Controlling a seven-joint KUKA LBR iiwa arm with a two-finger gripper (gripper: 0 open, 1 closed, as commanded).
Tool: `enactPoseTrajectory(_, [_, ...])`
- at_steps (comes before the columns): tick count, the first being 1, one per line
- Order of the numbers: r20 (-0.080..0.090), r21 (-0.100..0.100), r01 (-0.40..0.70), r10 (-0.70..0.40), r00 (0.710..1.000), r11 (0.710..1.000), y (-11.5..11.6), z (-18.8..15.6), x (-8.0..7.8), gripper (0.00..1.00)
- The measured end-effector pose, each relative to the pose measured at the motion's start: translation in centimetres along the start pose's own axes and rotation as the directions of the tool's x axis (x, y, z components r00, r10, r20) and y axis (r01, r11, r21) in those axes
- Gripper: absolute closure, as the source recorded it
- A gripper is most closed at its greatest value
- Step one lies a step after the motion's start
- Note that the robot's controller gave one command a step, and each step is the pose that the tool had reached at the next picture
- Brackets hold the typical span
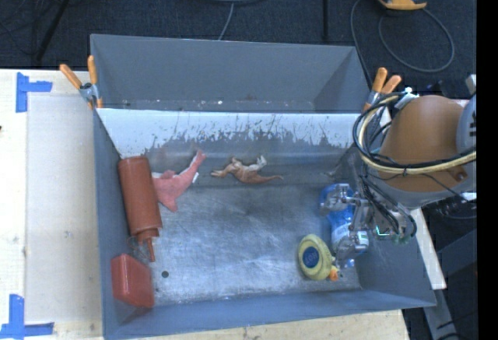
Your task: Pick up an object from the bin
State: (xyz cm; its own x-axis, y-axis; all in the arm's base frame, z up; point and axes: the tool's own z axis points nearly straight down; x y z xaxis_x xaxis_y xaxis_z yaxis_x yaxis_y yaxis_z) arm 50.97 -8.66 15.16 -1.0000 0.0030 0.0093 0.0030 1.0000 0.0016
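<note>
My gripper (pixel 361 226) hangs low at the bin's right side, right over a blue plastic thing (pixel 336 201) that lies against the right wall. Part of that blue thing is hidden under the gripper. Just in front of it, near the bin's front right corner, lies a round yellow-green tape measure (pixel 313 257) with a blue centre.
A brown lizard toy (pixel 247 170) lies at the back middle, a pink dinosaur toy (pixel 176 183) left of it. A red-brown cylinder (pixel 139 196) lies along the left wall, with a red block (pixel 131 280) in the front left corner.
</note>
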Motion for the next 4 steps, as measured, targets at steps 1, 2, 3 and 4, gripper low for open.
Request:
enactPoseTrajectory(1, [0.007, 0.001, 0.003, -0.003, 1.000, 1.000, 0.0, -0.4, -0.2, 0.00])
enactPoseTrajectory(2, [0.014, 0.003, 0.043, -0.043, 0.999, 0.999, -0.9, 5.1, 1.9, 0.00])
enactPoseTrajectory(3, [0.013, 0.001, 0.024, -0.024, 1.000, 1.000, -1.2, 8.0, 2.5, 0.00])
enactPoseTrajectory(4, [0.009, 0.001, -0.035, 0.035, 0.999, 0.999, -1.3, 5.2, 2.0, 0.00])
